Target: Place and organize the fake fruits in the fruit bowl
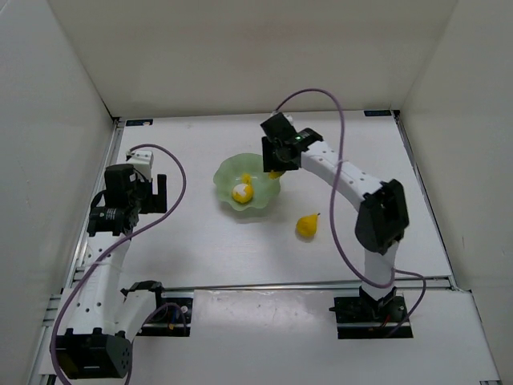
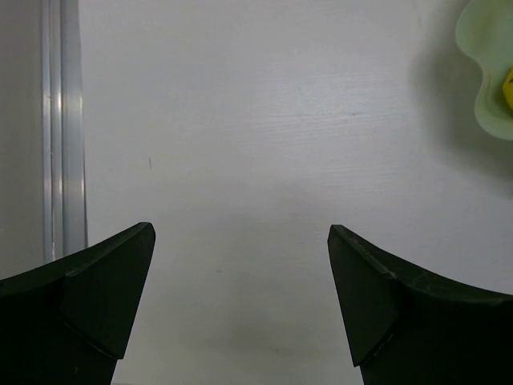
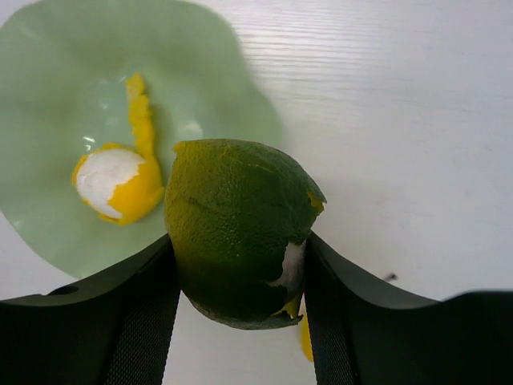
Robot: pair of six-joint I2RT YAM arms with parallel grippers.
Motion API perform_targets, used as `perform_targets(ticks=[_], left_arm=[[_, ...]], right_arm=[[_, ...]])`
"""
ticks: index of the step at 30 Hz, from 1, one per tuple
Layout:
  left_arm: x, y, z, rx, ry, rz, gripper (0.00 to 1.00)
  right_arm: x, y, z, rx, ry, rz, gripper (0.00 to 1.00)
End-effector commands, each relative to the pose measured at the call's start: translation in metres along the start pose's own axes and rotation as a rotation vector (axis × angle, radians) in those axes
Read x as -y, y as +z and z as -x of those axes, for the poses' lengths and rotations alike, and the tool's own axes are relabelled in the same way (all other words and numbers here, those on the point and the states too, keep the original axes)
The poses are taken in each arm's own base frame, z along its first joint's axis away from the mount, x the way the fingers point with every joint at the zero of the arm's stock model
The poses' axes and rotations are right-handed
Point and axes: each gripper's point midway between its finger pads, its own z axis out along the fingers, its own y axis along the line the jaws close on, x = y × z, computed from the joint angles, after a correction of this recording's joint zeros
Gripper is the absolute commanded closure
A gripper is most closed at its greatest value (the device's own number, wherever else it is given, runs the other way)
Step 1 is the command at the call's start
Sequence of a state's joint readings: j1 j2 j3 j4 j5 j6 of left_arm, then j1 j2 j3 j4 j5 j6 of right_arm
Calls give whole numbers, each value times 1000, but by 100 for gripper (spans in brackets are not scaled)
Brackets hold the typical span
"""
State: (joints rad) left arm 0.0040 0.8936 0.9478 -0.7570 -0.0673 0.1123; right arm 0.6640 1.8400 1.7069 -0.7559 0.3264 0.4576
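The pale green fruit bowl (image 1: 228, 175) sits mid-table with the yellow-and-white lumpy fruit (image 1: 241, 191) inside; both also show in the right wrist view, the bowl (image 3: 72, 80) and the fruit (image 3: 116, 178). My right gripper (image 1: 276, 164) hovers over the bowl's right rim, shut on the green-yellow oval fruit (image 3: 240, 228), whose peeling skin shows white. The yellow pear (image 1: 307, 225) lies on the table right of the bowl. My left gripper (image 2: 240, 305) is open and empty above bare table at the left; the bowl's edge (image 2: 485, 64) shows at its far right.
White walls enclose the table on three sides. A metal rail (image 2: 60, 128) runs along the left edge. A purple cable (image 1: 341, 136) arcs over the right arm.
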Motion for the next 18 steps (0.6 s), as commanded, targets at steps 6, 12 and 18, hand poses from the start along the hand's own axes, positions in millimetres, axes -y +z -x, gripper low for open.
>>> perform_targets(ticks=[6, 12, 18], left_arm=[[13, -2, -21, -23, 4, -108, 0], [17, -1, -24, -26, -7, -149, 0], [22, 0, -24, -28, -21, -187, 0]], right_arm=[[-40, 1, 1, -61, -130, 79, 0], [14, -28, -30, -52, -84, -79, 0], [70, -19, -118, -257, 38, -227, 0]])
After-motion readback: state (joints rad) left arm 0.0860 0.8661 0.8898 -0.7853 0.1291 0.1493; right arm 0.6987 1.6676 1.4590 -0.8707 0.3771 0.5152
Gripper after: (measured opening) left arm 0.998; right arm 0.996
